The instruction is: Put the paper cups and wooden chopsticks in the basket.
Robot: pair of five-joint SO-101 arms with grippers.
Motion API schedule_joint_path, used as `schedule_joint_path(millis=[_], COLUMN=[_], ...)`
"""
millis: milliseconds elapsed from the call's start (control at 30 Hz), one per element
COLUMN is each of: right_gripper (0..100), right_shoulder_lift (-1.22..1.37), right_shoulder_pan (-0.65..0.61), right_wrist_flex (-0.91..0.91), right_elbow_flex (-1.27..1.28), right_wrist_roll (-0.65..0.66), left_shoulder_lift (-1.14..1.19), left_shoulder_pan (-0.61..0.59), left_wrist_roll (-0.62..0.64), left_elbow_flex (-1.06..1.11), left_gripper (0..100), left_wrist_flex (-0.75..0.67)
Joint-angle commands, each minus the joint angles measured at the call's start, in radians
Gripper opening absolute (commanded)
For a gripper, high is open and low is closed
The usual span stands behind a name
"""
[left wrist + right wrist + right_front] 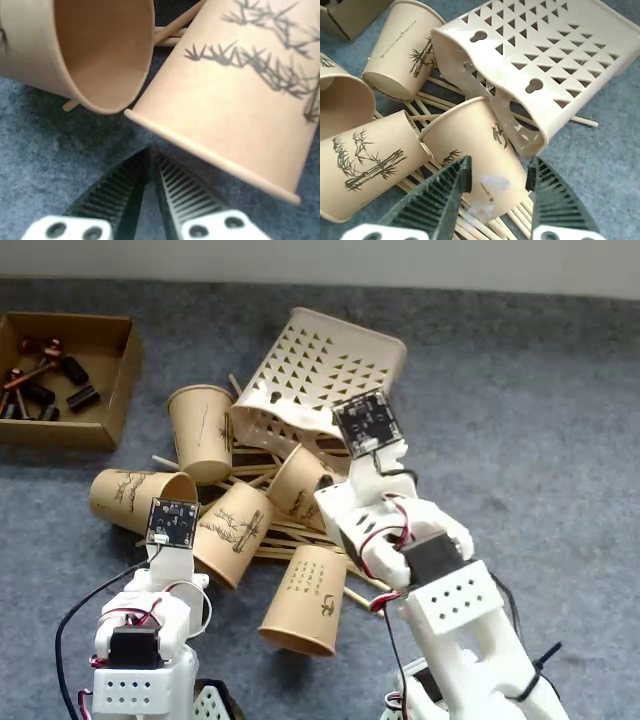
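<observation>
Nothing's in yet: the basket (330, 360) lies tipped mid-table, with 5 paper cups (305, 600) and the chopsticks (290, 540) heaped against it. The right gripper (498, 167) gapes over 1 cup, while the left gripper (151, 157) is pinched closed, empty.

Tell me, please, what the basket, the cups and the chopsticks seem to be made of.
The basket looks like moulded plastic, cream and slightly glossy, with neatly cut triangular holes. The paper cups seem matte brown paper, with rolled rims and printed bamboo. The chopsticks appear to be pale bare wood, though grain is too fine to see.
</observation>
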Motion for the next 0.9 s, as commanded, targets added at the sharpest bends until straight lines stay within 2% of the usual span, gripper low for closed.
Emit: schedule_joint_path(millis=[0,233,867], right_gripper=[18.4,18.4,18.3], right_shoulder_lift=[0.047,0.159,0.496], right_shoulder_pan=[0.002,0.104,0.162], right_wrist_flex=[-0.113,-0.243,-0.581], right_elbow_flex=[0.028,0.041,0.042], right_wrist_roll=[-0.002,-0.002,-0.008], left_shoulder_lift=[-0.005,-0.005,-0.005], left_shoulder_pan=[0.016,0.016,0.016], left_wrist_roll=[-0.002,-0.002,-0.002], left_elbow_flex=[0.021,0.021,0.021], left_gripper=[1,1,1], left_wrist_flex=[0.003,0.003,0.003])
